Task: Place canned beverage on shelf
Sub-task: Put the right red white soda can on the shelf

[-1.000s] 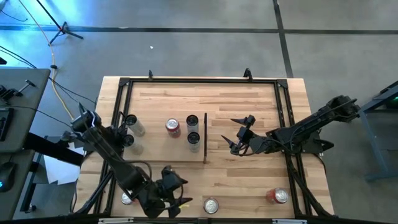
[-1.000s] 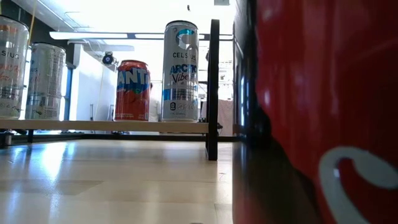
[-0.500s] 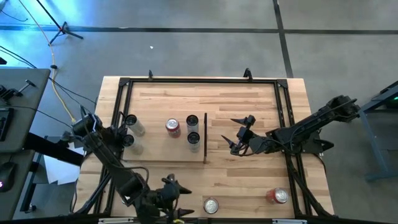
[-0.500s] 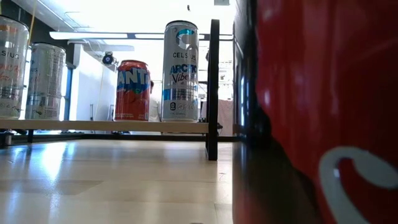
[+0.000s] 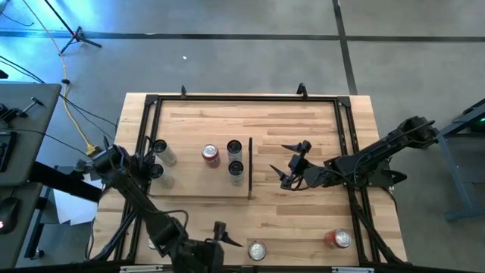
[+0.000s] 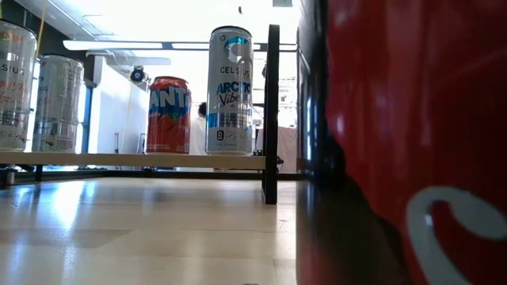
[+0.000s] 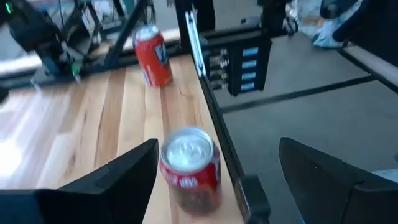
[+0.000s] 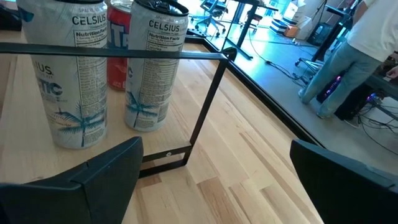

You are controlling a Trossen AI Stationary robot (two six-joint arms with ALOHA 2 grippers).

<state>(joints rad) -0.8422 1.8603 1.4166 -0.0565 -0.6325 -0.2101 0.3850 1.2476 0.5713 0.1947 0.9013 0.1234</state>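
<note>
A red can with a silver top (image 5: pixel 258 250) stands upright at the table's near edge; it fills the right of the low view (image 6: pixel 396 142). My left gripper (image 5: pixel 227 238) is open just left of it, and its fingers point toward the can (image 7: pixel 189 165) from higher up without touching it. A second red can (image 5: pixel 339 239) stands farther right (image 7: pixel 152 56). The shelf (image 5: pixel 193 182), a pale-wood panel with a dark upright strip (image 5: pixel 250 167), carries several upright cans. My right gripper (image 5: pixel 291 164) is open and empty to the right of the strip (image 8: pixel 205 106).
On the shelf stand two tall Celsius cans (image 5: pixel 236 158), a red Fanta can (image 5: pixel 211 155) and two silver cans (image 5: pixel 158 158). Another can (image 5: pixel 154 244) stands at the near left. A black metal frame (image 5: pixel 242 98) runs round the tabletop. A person (image 8: pixel 367 56) stands beyond the table.
My left gripper has gone toward the table's near edge, up to the red can, and has turned to face it. The cans and my right arm have kept still.
</note>
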